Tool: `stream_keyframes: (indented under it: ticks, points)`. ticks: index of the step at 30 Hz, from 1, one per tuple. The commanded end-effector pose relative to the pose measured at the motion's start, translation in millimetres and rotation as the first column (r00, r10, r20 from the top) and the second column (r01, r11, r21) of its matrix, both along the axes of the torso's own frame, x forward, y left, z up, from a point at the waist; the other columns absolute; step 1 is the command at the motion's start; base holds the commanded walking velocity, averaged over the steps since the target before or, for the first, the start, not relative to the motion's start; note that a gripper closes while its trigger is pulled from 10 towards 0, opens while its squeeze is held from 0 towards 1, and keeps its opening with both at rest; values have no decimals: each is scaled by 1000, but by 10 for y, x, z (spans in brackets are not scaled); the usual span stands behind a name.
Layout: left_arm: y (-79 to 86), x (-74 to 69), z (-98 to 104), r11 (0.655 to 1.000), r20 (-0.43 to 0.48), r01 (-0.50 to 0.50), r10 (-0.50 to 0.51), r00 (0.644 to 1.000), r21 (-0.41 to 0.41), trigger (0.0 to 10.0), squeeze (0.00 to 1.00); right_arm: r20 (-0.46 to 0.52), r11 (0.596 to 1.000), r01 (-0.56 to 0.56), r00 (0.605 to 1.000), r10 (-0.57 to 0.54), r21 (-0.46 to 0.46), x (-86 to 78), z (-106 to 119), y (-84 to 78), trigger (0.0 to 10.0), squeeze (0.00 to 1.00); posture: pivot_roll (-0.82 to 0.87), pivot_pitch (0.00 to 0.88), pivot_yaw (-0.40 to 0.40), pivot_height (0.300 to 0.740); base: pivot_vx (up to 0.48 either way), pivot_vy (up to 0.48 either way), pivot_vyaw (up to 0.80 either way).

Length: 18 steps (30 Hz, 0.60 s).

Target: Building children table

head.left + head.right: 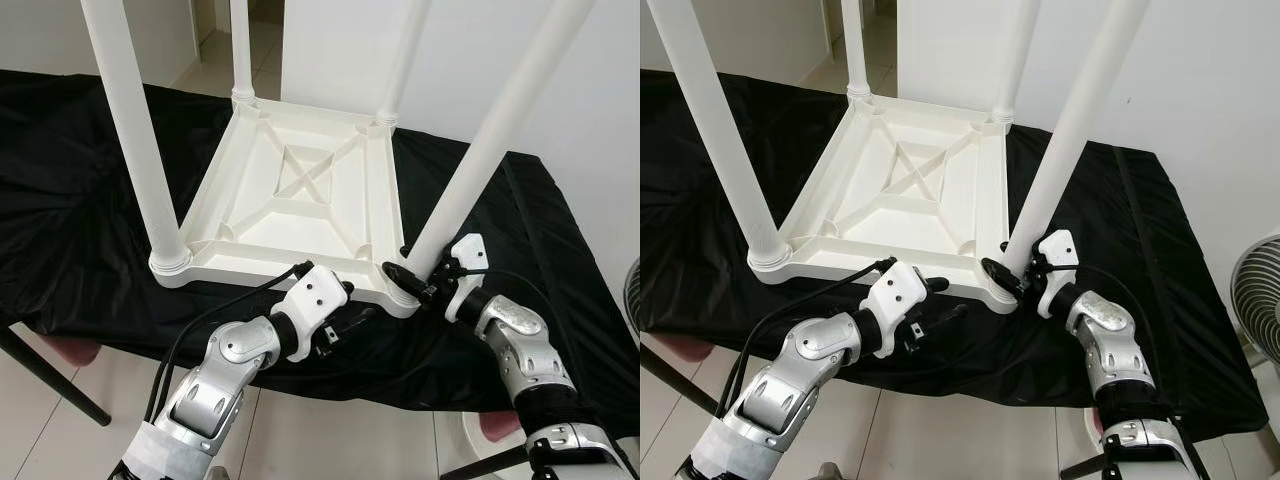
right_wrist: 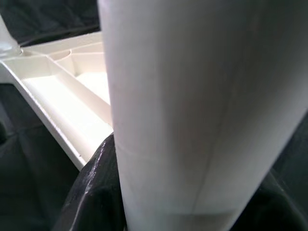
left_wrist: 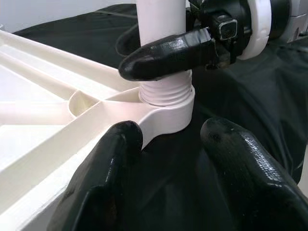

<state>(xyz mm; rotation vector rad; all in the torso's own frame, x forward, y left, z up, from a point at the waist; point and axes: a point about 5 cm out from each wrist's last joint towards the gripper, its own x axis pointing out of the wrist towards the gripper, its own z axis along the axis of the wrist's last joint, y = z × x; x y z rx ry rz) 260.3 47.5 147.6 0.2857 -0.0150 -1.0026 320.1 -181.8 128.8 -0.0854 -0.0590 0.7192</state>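
With the black cloth (image 1: 90, 180) draped over the whole work surface, the white table top (image 1: 300, 190) lies upside down in the middle of it, ribbed underside up. All four legs stand in their corner sockets: far pair at 11 and 1 o'clock of the top, near-left leg (image 1: 130, 130) at 7 o'clock, near-right leg (image 1: 490, 130) at 5 o'clock, leaning outward toward the right. Work is on that 5 o'clock corner. The right gripper (image 1: 408, 272) has its fingers clamped around the base of the near-right leg just above the socket (image 3: 166, 103); the left wrist view shows thread ridges exposed between leg and socket, so my read is the leg isn't fully seated. The left gripper (image 1: 335, 320) sits just outside the near edge of the top at about 6 o'clock, fingers (image 3: 108, 163) spread wide, nothing held, one fingertip at or close to the rim, can't tell if touching. Step in hand looks like the last leg's tightening. Next move likely calls for rotating the leg about its own axis while the left side braces the top against spinning; the lean suggests watching for cross-threading.
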Motion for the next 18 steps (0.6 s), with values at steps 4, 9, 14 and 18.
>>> stream_keyframes:
  ticks: [4,9,14,18]
  points:
    - [23,24,-9,999,9,-48,48,999,0,10000,0,-64,1000,13,998,-12,17,-43,-159,61,0,0,121,32,-74,740,0,0,0]
    - [42,46,-4,997,7,-76,76,997,-16,10000,0,-58,992,123,991,-121,21,-69,-177,70,0,0,114,46,-75,740,0,0,0]
    - [56,46,-8,996,7,-85,86,996,-20,10000,0,-51,983,183,982,-181,24,-116,-189,110,0,0,113,53,-76,740,0,0,0]
    - [65,50,-13,995,1,-96,96,995,-26,10000,0,-48,969,245,969,-244,25,-153,-205,159,0,0,111,54,-75,740,0,0,0]
